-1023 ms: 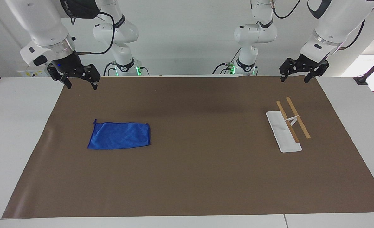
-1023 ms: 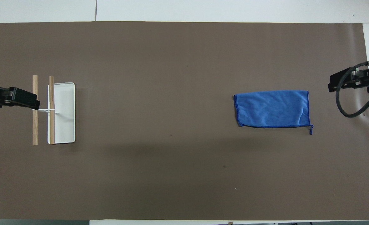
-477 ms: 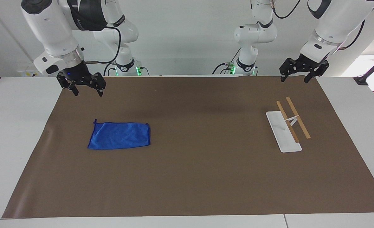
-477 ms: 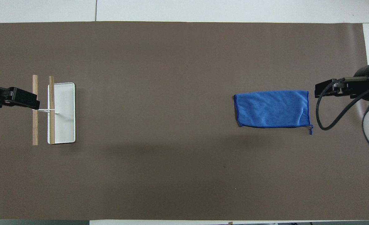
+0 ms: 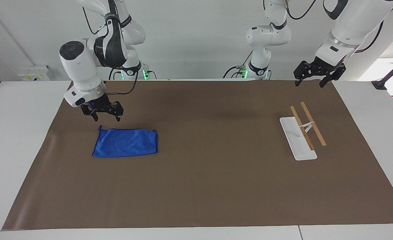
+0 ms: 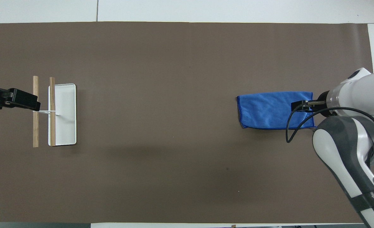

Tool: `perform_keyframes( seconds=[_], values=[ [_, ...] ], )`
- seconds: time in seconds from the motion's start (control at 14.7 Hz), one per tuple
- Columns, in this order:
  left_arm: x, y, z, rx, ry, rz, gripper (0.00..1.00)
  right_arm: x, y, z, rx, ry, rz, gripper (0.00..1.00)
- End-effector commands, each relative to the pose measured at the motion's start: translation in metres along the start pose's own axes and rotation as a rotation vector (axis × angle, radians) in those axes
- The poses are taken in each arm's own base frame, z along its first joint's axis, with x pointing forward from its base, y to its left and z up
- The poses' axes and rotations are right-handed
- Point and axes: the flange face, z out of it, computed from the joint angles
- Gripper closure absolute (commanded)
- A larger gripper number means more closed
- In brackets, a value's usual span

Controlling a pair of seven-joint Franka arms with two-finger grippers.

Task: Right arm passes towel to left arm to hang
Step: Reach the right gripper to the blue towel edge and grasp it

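The blue towel [image 5: 126, 142] [image 6: 269, 109] lies flat on the brown mat, toward the right arm's end of the table. My right gripper [image 5: 106, 116] hangs open well above the towel's short edge at the right arm's end, with nothing between its fingers. In the overhead view the right arm's wrist [image 6: 342, 95] and its cable plug cover that end of the towel. My left gripper [image 5: 309, 81] [image 6: 22, 100] waits open and raised over the mat's edge at the left arm's end, beside the rack.
A rack with a white base [image 5: 293, 140] [image 6: 63, 126] and two wooden bars [image 5: 313, 123] [image 6: 35, 126] stands toward the left arm's end. The brown mat [image 5: 216, 183] covers most of the table between rack and towel.
The right arm has come almost straight down toward the towel, its open gripper still well above it. The left arm has not moved.
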Motion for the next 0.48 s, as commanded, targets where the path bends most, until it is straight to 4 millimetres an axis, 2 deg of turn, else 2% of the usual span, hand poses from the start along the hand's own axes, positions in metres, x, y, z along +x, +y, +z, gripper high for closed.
perform_keyframes(
  seconds=[0.0,0.41],
  values=[
    [-0.004,-0.002,-0.002,0.018,0.012,-0.012,0.0,-0.019,0.009,0.048,0.029,0.024,-0.06,0.0],
    [-0.004,-0.002,-0.002,0.017,0.012,-0.013,0.0,-0.005,0.022,0.101,0.024,0.064,-0.109,0.0]
  ],
)
